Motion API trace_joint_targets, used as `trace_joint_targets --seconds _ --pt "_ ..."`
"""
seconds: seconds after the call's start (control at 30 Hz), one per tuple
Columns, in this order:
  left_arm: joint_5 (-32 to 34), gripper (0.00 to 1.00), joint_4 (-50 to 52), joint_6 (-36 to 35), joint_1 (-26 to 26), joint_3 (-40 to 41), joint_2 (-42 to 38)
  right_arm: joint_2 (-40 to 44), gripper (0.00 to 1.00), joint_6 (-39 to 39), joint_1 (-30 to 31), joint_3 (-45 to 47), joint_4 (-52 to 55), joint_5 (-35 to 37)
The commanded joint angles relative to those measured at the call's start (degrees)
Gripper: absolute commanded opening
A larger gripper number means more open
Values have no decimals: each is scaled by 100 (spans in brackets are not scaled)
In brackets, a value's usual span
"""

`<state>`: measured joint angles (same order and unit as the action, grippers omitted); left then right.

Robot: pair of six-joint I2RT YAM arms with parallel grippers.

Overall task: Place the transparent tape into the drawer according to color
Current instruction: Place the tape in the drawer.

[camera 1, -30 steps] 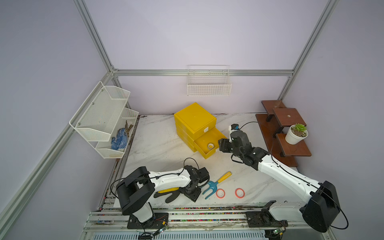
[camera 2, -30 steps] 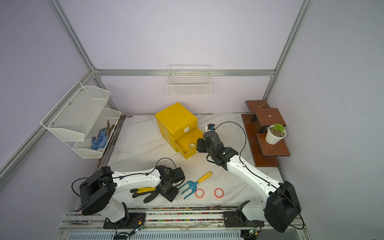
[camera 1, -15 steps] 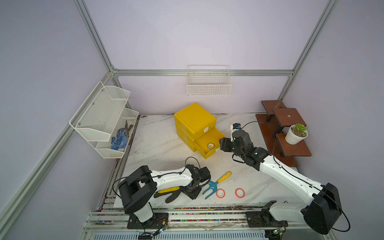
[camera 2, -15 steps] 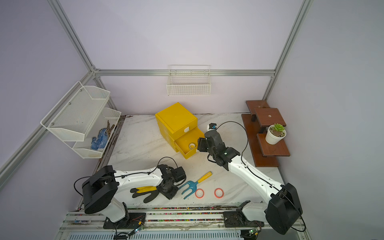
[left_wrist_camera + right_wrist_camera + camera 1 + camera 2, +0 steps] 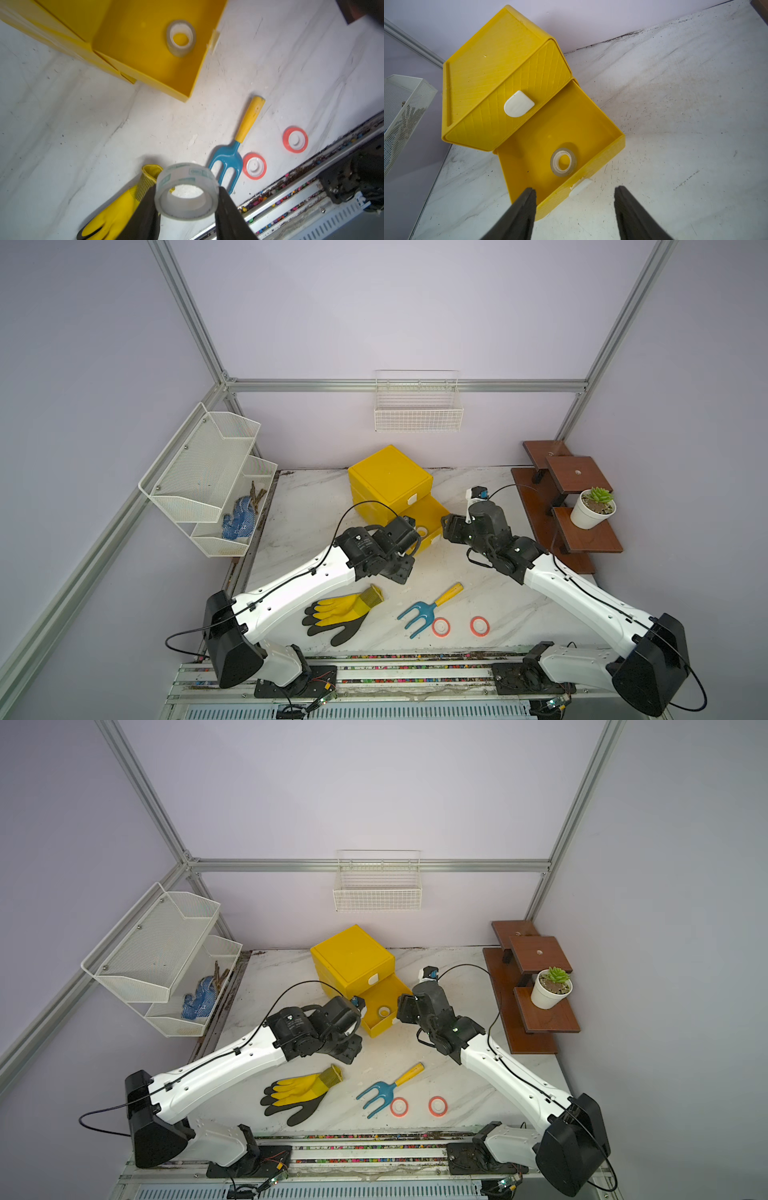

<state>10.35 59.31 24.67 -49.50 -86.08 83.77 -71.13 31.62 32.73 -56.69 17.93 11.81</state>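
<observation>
The left gripper [image 5: 187, 190] is squeezed tight on one clear tape roll [image 5: 184, 215], with one black finger on each side of it. This roll is up off the table [image 5: 307, 506], near the open drawer [image 5: 602, 122] but not over it. The right gripper [image 5: 575, 189] has its two fingers wide apart, close to the front of that drawer. I count four tape rolls. One is in the left gripper. One whitish roll [image 5: 563, 162] lies flat inside the open drawer, near its front wall. Two red-orange rolls [image 5: 441, 627] [image 5: 479, 626] lie flat on the table near the front edge, side by side but not touching. There is one yellow cabinet [image 5: 388, 472]. One of its drawers is pulled out, and the shut drawer [image 5: 529, 87] sits right above it. I can see two white tab handles, one on each of these drawers. One blue garden fork [image 5: 428, 610] with a yellow handle lies just beside the red-orange rolls. One yellow and black glove [image 5: 336, 614] lies flat near the left arm. One small plant pot [image 5: 592, 510] stands on the brown shelf [image 5: 582, 539]. One white wire basket [image 5: 417, 414] hangs on the back wall. One white rack [image 5: 199, 472] with two trays hangs on the side wall, and one blue glove [image 5: 237, 522] lies in its lower tray.
</observation>
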Motion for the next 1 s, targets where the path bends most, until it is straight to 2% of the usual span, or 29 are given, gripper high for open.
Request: trace_joint_targets --seconds 0.0,0.27,0.37,0.57,0.63,0.7,0.97 --pt "227 29 -304 -372 266 -508 319 130 65 178 -34 177 -42 217" --pt "-24 30 -571 -508 596 -1425 1685 560 65 249 -73 604 -166 506" --pt "77 30 -644 -515 679 -1519 2004 690 65 222 -74 743 -293 456" --pt "-191 31 -858 -374 954 -1486 2360 665 65 138 -74 958 -607 205" --pt "-217 38 -877 -368 958 -1480 2423 654 65 90 -74 1044 -693 67" --pt "-239 45 -920 -343 959 -1419 2455 619 70 50 -74 1080 -717 -29" --pt "-405 68 -1026 -317 959 -1363 2485 492 71 7 -74 1194 -790 -135"
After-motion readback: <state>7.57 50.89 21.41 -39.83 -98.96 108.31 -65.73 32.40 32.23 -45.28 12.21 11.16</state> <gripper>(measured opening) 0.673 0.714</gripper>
